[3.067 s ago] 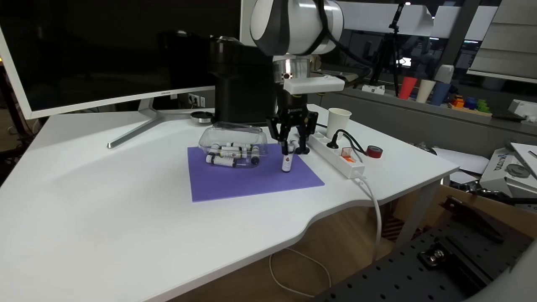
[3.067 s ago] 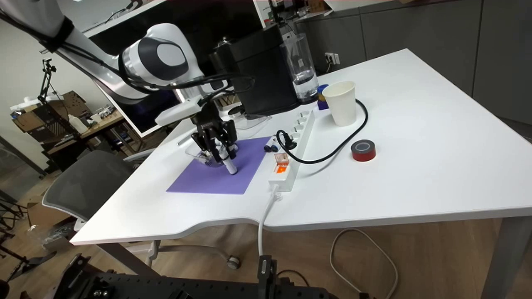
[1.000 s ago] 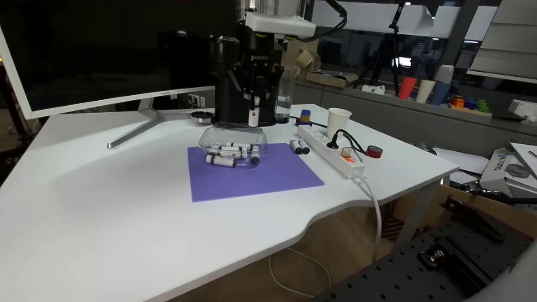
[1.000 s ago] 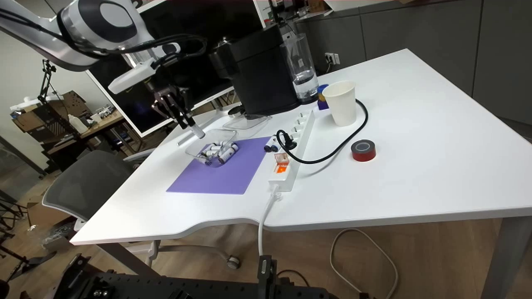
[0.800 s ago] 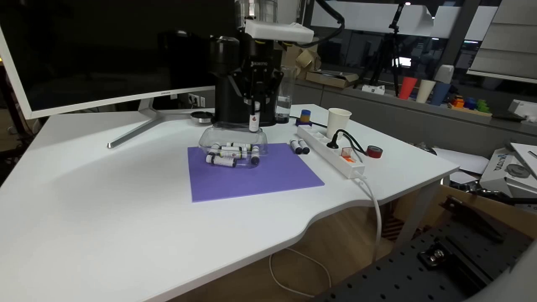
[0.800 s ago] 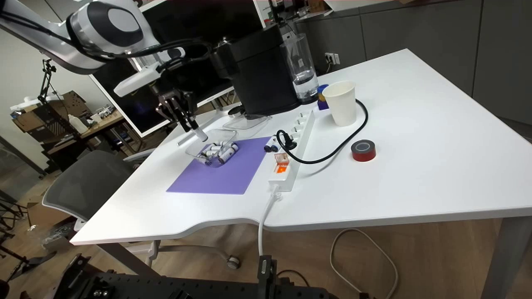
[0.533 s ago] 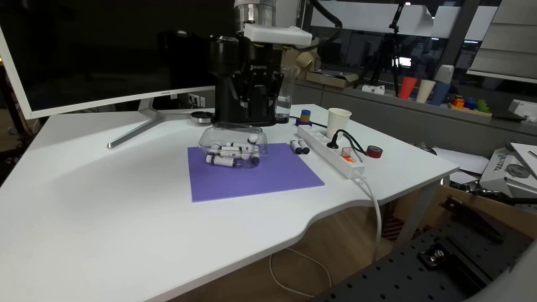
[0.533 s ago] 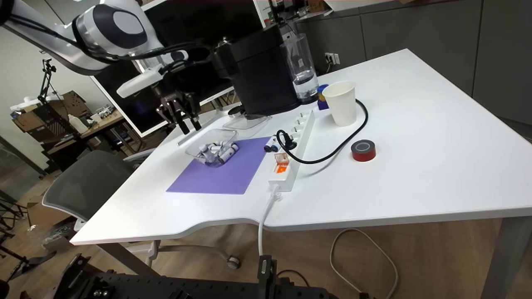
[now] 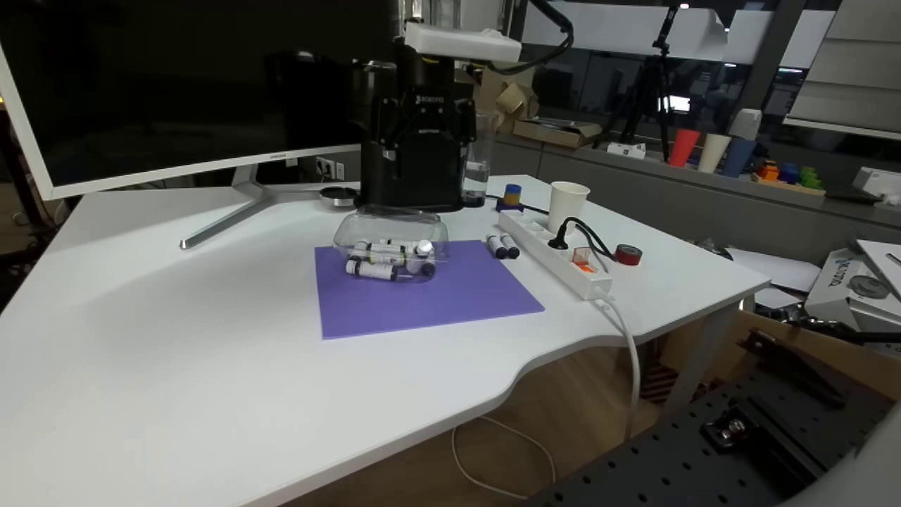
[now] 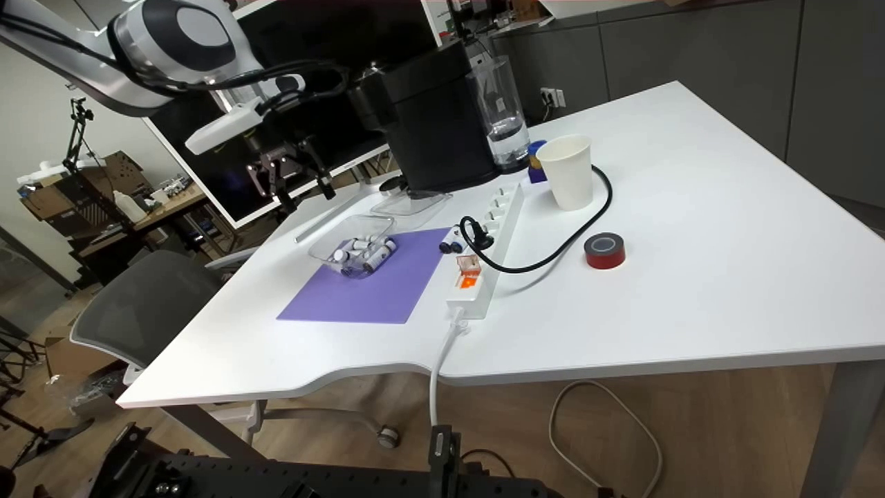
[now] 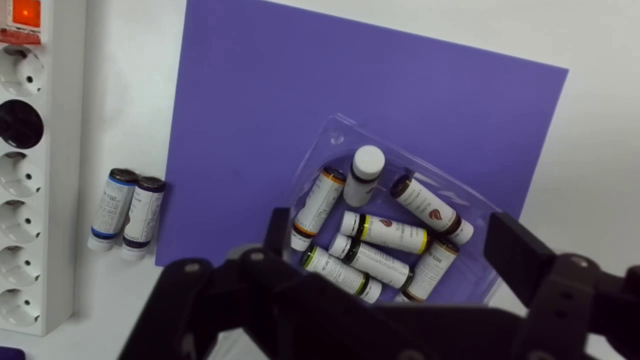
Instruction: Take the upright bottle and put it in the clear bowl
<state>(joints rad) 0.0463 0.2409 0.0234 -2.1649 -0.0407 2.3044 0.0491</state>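
The bottle of the task (image 11: 363, 177) now leans inside the clear bowl (image 11: 435, 172), its white cap pointing up toward the camera in the wrist view. Several other small white-labelled bottles (image 11: 395, 234) lie on their sides around it in the same bowl. In an exterior view the bowl (image 10: 330, 240) rests on the purple mat (image 10: 346, 301). My gripper (image 10: 308, 198) hangs above and behind the bowl, apart from it. Seen from the wrist, the gripper (image 11: 396, 239) is spread wide, with nothing held between its fingers.
Two bottles (image 11: 125, 215) lie beside the mat, near the white power strip (image 10: 494, 242). A tall black box (image 10: 442, 131) stands behind, with a clear lid (image 10: 411, 203) in front of it. A paper cup (image 10: 567, 173) and a tape roll (image 10: 603, 250) are also on the table.
The gripper came down a little over the bowl with the bottle and opened. The bottle dropped in, first standing steeply, then leaning over. Afterwards the gripper rose slightly and spread wider.
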